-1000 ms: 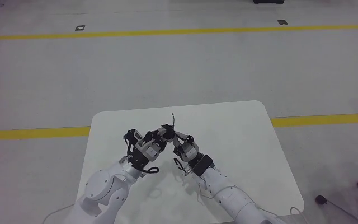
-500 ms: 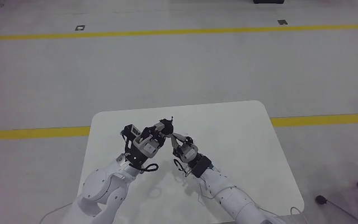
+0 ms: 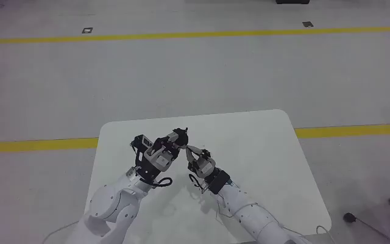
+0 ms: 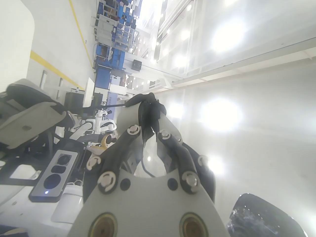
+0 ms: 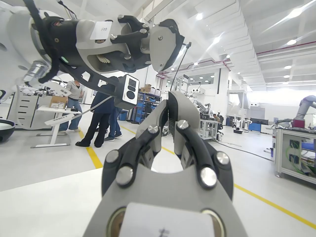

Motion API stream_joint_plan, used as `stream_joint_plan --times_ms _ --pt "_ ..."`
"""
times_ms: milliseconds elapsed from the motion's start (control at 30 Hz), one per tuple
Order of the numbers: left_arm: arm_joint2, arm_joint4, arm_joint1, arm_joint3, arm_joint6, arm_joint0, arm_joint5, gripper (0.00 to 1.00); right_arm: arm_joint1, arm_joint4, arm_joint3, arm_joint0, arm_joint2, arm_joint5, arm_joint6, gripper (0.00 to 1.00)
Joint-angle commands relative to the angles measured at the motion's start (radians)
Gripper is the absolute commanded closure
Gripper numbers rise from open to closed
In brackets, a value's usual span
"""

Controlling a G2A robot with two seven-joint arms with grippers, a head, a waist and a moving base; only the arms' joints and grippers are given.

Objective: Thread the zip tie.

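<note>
1. A grey hall floor (image 3: 244, 73) with yellow lines (image 3: 183, 35) lies around the white counter (image 3: 268, 146). The two arms meet in the air above the counter's far middle.
2. Over the last second the left fingers (image 3: 178, 136) have moved up, along the zip tie (image 5: 188, 44). The free end stood well clear beyond them a second ago and now barely pokes out. The right fingers (image 5: 185, 109) have hardly shifted.
3. This looks like the left arm taking its hold close to the end of the tie, which should make that end steadier to aim. No closed loop can be seen, so the threading itself seems not yet done.
4. Both pairs of fingers are closed on the zip tie. It hangs between them, off the counter.
5. The right wrist view shows what the top view cannot:
   - The small square head sits just past the left fingers.
   - The thin strap runs straight from there into the right fingers.
   - From above, the tie is little more than a dark speck.
6. The left wrist view shows black strap pinched between its own fingers and a thin line leading off toward the other arm. I cannot make out the head there.
</note>
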Motion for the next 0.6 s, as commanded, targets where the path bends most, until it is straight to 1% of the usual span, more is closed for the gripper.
stream_joint_plan --times_ms 0,167,300,367,567 --pt "-0.003 0.008 0.000 0.005 0.002 -0.001 -0.002 1.00 -0.002 0.030 -0.009 -0.007 0.004 -0.013 -0.003 0.00" --pt "-0.017 0.040 0.002 0.014 0.011 0.000 -0.018 1.00 0.005 0.030 -0.013 -0.017 0.022 -0.015 -0.006 0.00" --pt "-0.033 0.089 0.004 0.026 0.023 0.002 -0.037 1.00 0.020 0.037 -0.020 -0.034 0.063 -0.027 -0.012 0.00" --pt "-0.034 0.123 0.005 0.032 0.030 0.006 -0.047 1.00 0.031 0.050 -0.030 -0.047 0.092 -0.047 -0.006 0.00" --pt "-0.034 0.140 0.006 0.049 0.023 0.025 -0.046 1.00 0.063 0.088 -0.072 -0.091 0.186 -0.105 0.050 0.00"
